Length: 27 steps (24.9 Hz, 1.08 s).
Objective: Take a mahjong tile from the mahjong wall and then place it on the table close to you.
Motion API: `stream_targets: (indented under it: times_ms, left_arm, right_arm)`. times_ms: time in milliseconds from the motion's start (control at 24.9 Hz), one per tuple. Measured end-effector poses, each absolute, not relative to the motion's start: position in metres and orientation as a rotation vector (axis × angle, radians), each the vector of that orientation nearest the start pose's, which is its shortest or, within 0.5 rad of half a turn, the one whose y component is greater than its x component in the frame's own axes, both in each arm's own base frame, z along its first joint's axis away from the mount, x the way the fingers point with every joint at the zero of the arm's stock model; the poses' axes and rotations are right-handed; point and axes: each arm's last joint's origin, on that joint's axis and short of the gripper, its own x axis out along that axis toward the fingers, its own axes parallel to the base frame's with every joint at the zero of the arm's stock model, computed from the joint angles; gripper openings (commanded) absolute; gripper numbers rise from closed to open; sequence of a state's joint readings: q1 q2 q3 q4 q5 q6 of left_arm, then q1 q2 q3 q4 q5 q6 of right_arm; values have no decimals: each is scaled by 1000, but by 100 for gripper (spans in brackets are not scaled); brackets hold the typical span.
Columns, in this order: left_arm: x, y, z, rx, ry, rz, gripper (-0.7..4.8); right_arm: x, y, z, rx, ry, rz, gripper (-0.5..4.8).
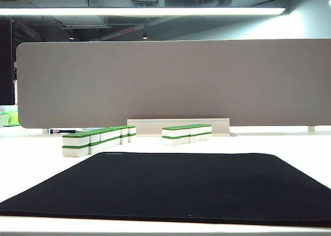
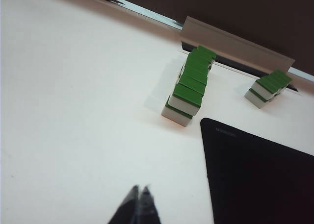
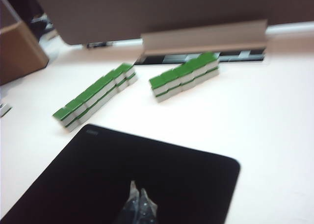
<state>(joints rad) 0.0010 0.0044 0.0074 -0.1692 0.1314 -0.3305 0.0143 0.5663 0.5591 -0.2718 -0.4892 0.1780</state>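
Note:
The mahjong wall (image 1: 98, 139) is a long two-high row of white tiles with green tops, running obliquely away at the left of the white table (image 1: 289, 143). The left wrist view shows the wall (image 2: 189, 86) end-on and the right wrist view shows it (image 3: 95, 94) from the side. My left gripper (image 2: 139, 188) hangs shut over bare table, short of the wall's near end, holding nothing. My right gripper (image 3: 137, 186) is shut and empty above the black mat (image 3: 147, 175), well short of the tiles. Neither gripper appears in the exterior view.
A shorter tile row (image 1: 186, 133) stands right of the wall, also in the wrist views (image 2: 269, 87) (image 3: 184, 76). The black mat (image 1: 176, 187) covers the near table. A grey-beige divider panel (image 1: 170, 81) with a foot bracket (image 1: 178, 125) closes the back. A brown box (image 3: 19, 52) is on the table.

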Motion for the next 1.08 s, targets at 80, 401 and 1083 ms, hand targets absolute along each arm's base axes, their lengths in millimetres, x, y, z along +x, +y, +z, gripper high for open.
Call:
stream_targets:
  times_ms: [80, 401, 1083]
  left_arm:
    - [96, -4, 150, -361, 190, -120, -5]
    - [94, -6, 153, -373, 211, -183, -5]
    - [91, -8, 213, -381, 240, -255, -5]
  right_arm:
    - [146, 17, 282, 254, 360, 510, -2]
    - [164, 26, 282, 266, 429, 588, -2]
    - [164, 51, 282, 235, 430, 741, -1]
